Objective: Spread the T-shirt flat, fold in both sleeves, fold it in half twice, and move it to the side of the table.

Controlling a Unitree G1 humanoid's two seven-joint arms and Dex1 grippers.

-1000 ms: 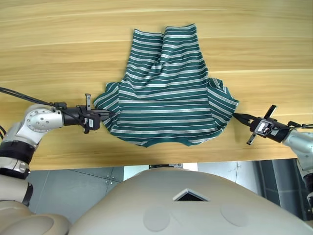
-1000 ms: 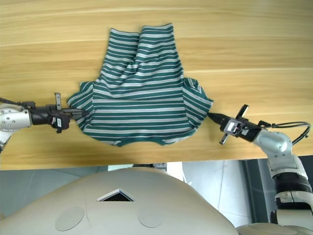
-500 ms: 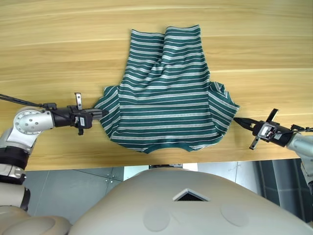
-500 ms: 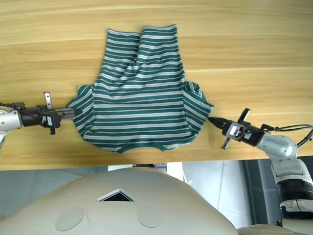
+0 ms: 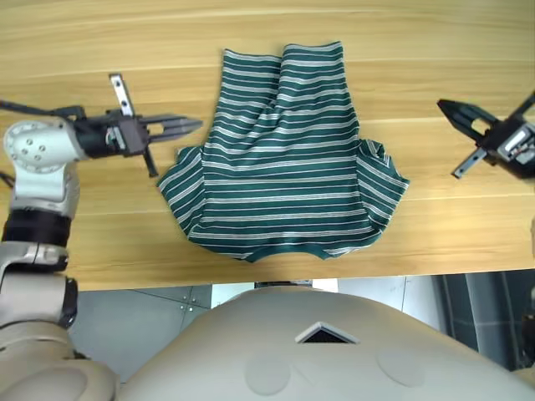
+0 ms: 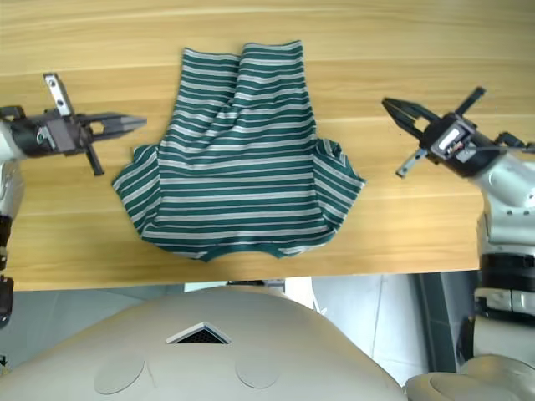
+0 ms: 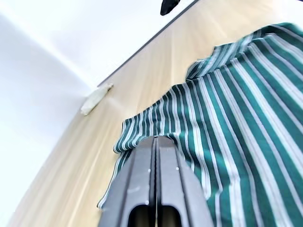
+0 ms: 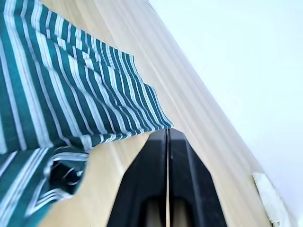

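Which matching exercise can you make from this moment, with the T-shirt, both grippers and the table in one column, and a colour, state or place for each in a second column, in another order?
Column one:
1. T-shirt
2. left gripper
3. right gripper
4. table

Column two:
a. shut, well apart from the cloth, on the robot's right
b. pale wood with long grain lines
c. green with white stripes, wrinkled, not yet flat
d. shut, close to a sleeve, on the robot's left

Pairs: 1-c, 2-d, 3-a, 4-b
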